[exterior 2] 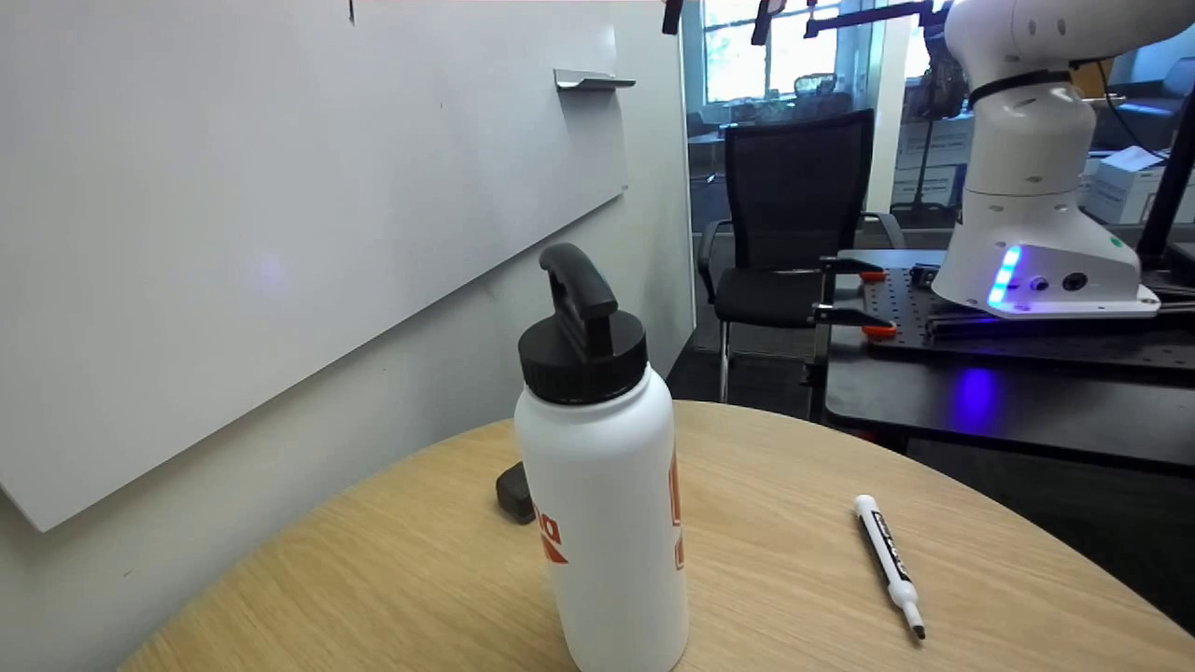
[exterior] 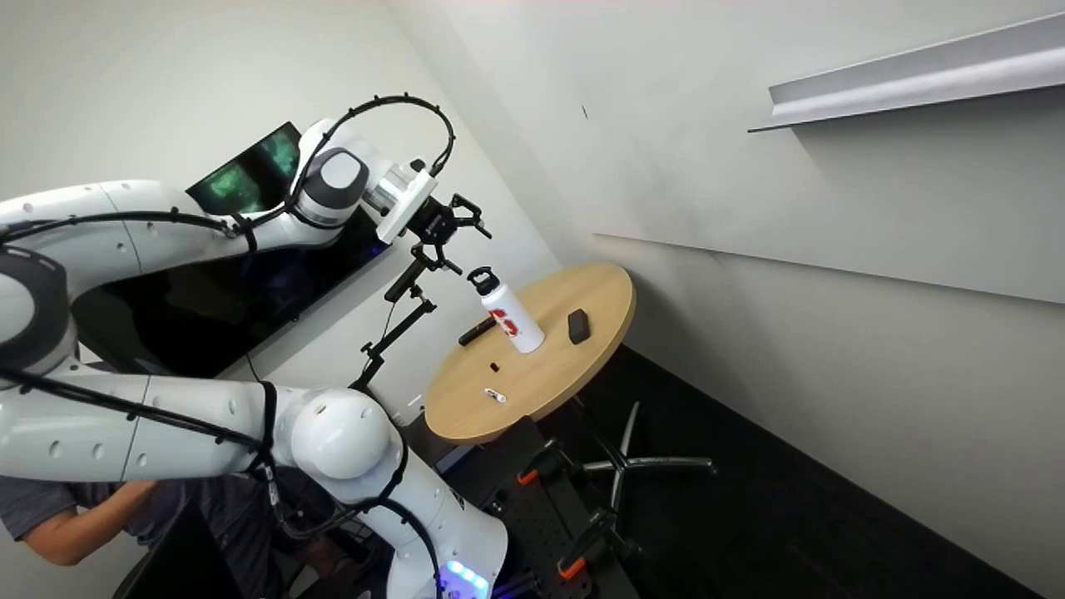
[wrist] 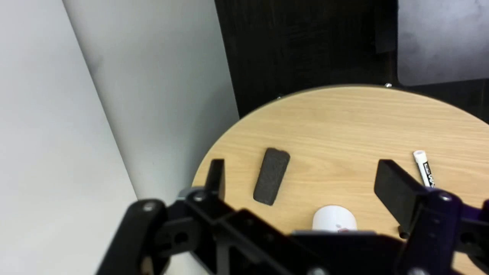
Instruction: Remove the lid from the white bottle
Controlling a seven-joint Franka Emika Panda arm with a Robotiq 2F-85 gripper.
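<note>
The white bottle (exterior: pixel 514 318) stands upright on the round wooden table (exterior: pixel 453 408) and has red print on its side. Its black lid (exterior: pixel 483 283) with a loop handle is on top; bottle (exterior 2: pixel 611 485) and lid (exterior 2: pixel 581 359) show large in an exterior view. My gripper (exterior: pixel 474 254) is open, above the lid and apart from it, with nothing between its fingers. Its fingertips also show at the top edge of an exterior view (exterior 2: pixel 717 22). In the wrist view the gripper (wrist: pixel 300 172) hides the lid and most of the bottle (wrist: pixel 334 218).
A dark eraser block (wrist: pixel 271 176) and a white marker (wrist: pixel 423 168) lie on the table. A small black piece (exterior: pixel 494 367) lies near the marker. A dark rod (exterior: pixel 477 331) lies behind the bottle. A wall with a whiteboard (exterior 2: pixel 280 233) borders the table.
</note>
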